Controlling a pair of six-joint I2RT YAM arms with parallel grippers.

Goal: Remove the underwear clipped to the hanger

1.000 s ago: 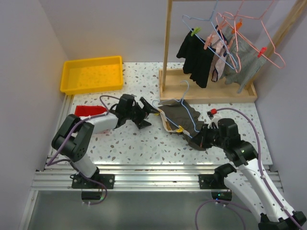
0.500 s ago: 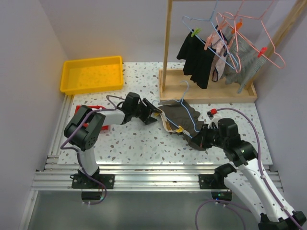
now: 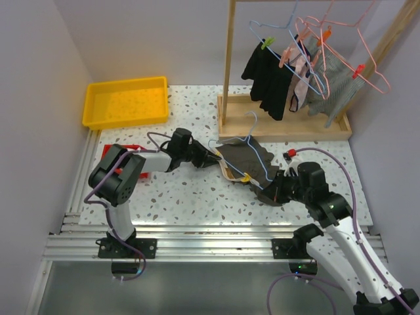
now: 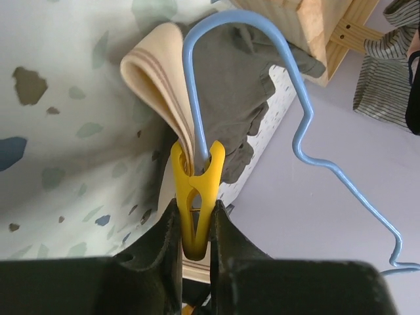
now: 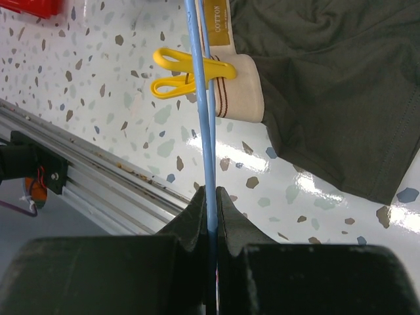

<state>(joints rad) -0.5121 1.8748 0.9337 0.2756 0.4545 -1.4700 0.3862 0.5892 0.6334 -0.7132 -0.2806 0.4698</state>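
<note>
Dark olive underwear [image 3: 244, 157] with a cream waistband [image 4: 157, 72] lies on the table, pinned to a blue wire hanger [image 3: 261, 156] by yellow clothespins. My left gripper [image 3: 211, 157] is at the hanger's left end. In the left wrist view its jaws [image 4: 195, 230] press both handles of one yellow clothespin [image 4: 197, 187], which bites the waistband and the hanger wire [image 4: 189, 72]. My right gripper [image 3: 272, 187] is shut on the hanger wire [image 5: 205, 131] at its near end [image 5: 212, 197]. A second yellow clothespin [image 5: 187, 72] grips the waistband [image 5: 239, 85] ahead of it.
A wooden rack [image 3: 228, 65] at the back right carries more hangers with black, pink and striped garments [image 3: 270, 82]; its base [image 3: 282, 129] lies just behind the underwear. A yellow tray [image 3: 125, 83] sits at the back left, with a red object [image 3: 121, 152] by my left arm.
My left gripper has reached right to the hanger's left end and closed from wide open onto the yellow clothespin. The right arm and the hanger have stayed put.
</note>
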